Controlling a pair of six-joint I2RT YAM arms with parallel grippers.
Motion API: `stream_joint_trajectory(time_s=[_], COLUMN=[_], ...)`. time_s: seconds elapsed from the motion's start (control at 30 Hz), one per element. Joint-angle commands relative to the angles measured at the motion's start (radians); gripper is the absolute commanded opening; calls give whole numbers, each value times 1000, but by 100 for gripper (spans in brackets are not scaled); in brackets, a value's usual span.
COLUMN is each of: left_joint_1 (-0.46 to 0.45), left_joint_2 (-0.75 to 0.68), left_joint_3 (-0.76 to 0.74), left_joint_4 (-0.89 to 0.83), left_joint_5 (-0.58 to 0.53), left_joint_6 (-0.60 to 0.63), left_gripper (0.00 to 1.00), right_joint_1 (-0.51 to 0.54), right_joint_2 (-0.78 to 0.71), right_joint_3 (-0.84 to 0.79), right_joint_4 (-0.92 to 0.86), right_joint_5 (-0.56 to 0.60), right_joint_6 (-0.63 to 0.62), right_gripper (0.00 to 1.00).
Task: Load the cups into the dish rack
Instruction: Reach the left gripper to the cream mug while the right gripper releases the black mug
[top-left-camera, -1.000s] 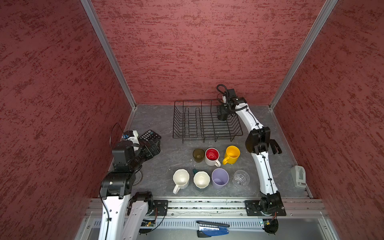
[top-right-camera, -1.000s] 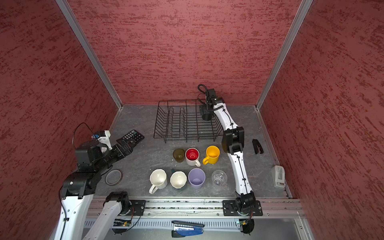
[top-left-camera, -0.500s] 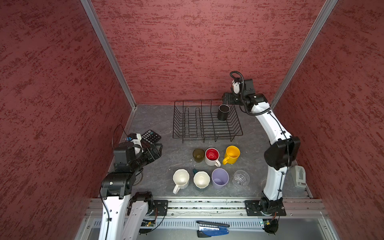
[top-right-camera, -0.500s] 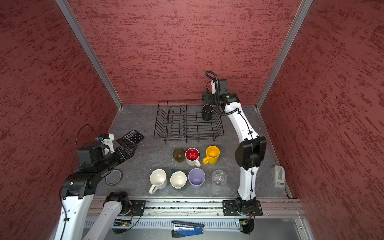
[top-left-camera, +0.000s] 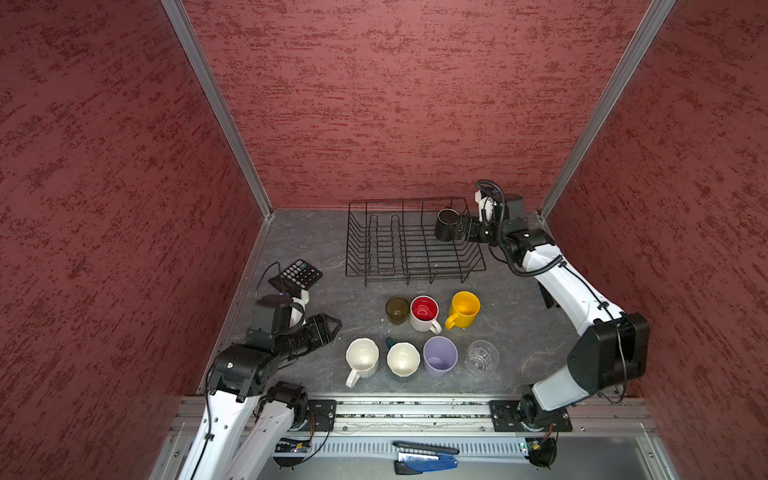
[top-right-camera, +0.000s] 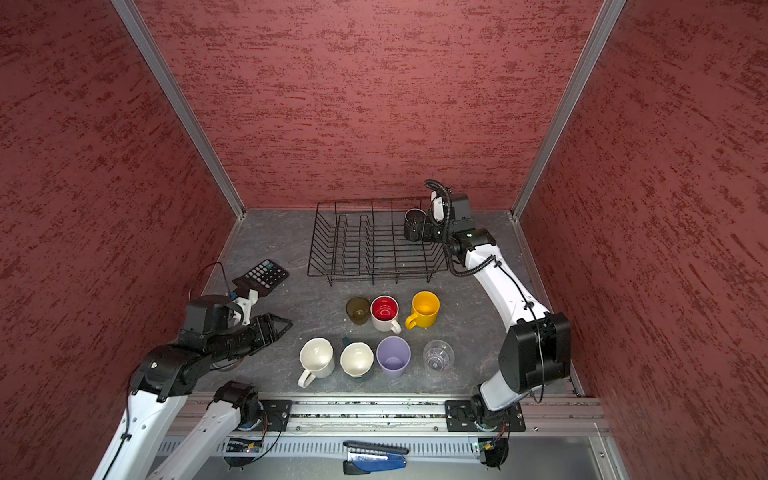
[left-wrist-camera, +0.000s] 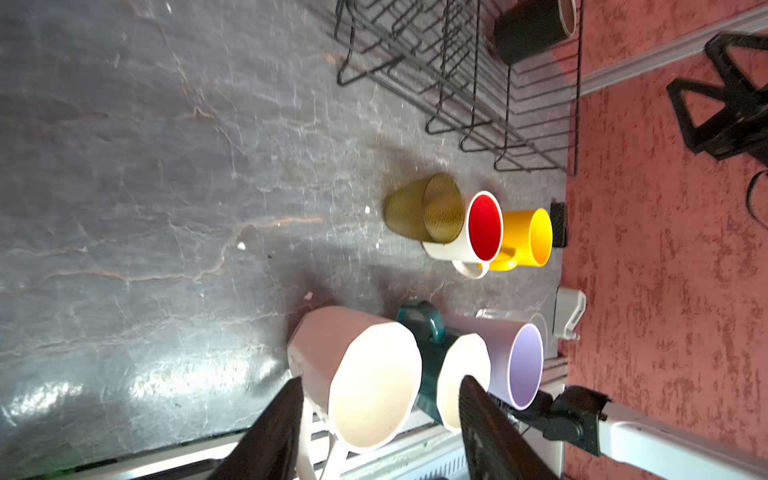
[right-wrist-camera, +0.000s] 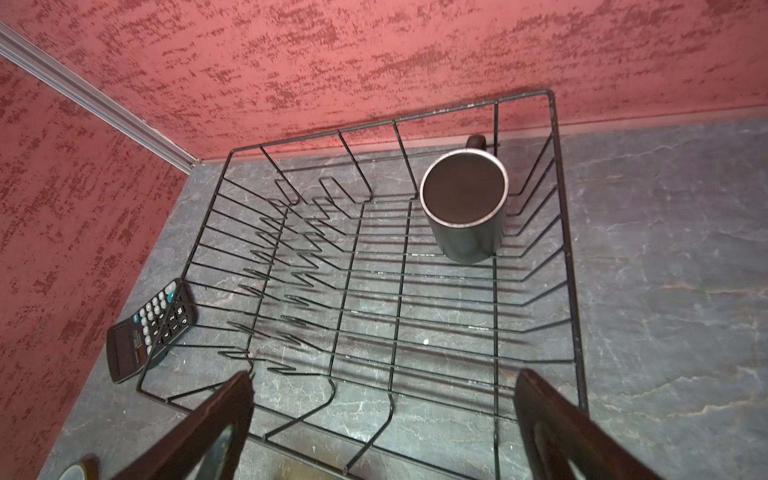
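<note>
The black wire dish rack (top-left-camera: 405, 201) stands at the back, and the black mug (top-left-camera: 446, 224) sits upright in its far right corner (right-wrist-camera: 463, 208). My right gripper (top-left-camera: 465, 229) hovers beside that mug, open and empty (right-wrist-camera: 386, 380). On the table in front stand the olive tumbler (top-left-camera: 397, 309), red-lined white mug (top-left-camera: 424, 312) and yellow mug (top-left-camera: 464, 308). Nearer are the white mug (top-left-camera: 362, 357), teal mug (top-left-camera: 402, 358), lavender tumbler (top-left-camera: 439, 356) and clear glass (top-left-camera: 482, 356). My left gripper (top-left-camera: 330, 326) is open and empty, just left of the white mug (left-wrist-camera: 365, 374) and pointing at it.
A black calculator (top-left-camera: 301, 272) lies left of the rack, behind my left arm. A blue and black stapler (top-left-camera: 424, 459) rests on the front ledge. A small white object (left-wrist-camera: 569, 311) sits by the right wall. Red walls close in three sides.
My right gripper rose, still open, from the black mug in the rack. My left gripper swung from the calculator toward the white mug, its jaws narrowing.
</note>
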Motion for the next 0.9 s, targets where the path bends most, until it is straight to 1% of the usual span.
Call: stream_joint_trajectory(time_s=[0.0, 0.13, 0.3, 0.5, 0.6, 0.7, 0.87], left_joint_1=[-120, -278, -407, -486, -508, -524, -572], left_joint_2=[-11, 30, 139, 260, 301, 324, 321], left_joint_3=[-43, -57, -57, -61, -57, -55, -78], left_joint_4=[-9, 21, 54, 104, 86, 56, 58], left_joint_5=[-98, -212, -306, -338, -359, -372, -373], left_joint_6=[-122, -184, -219, -234, -252, -276, -333], left_gripper=[61, 61, 61, 61, 61, 60, 58], right_joint_1=[7, 7, 7, 6, 7, 6, 6], right_joint_2=[-39, -41, -54, -73, -81, -87, -86], right_joint_3=[0, -11, -38, -65, -76, -87, -95], right_joint_4=[34, 43, 53, 54, 55, 61, 70], right_joint_5=[-21, -34, -41, -34, -36, -35, -36], right_joint_6=[0, 5, 7, 0, -1, -3, -4], right_gripper=[99, 99, 99, 99, 99, 99, 99])
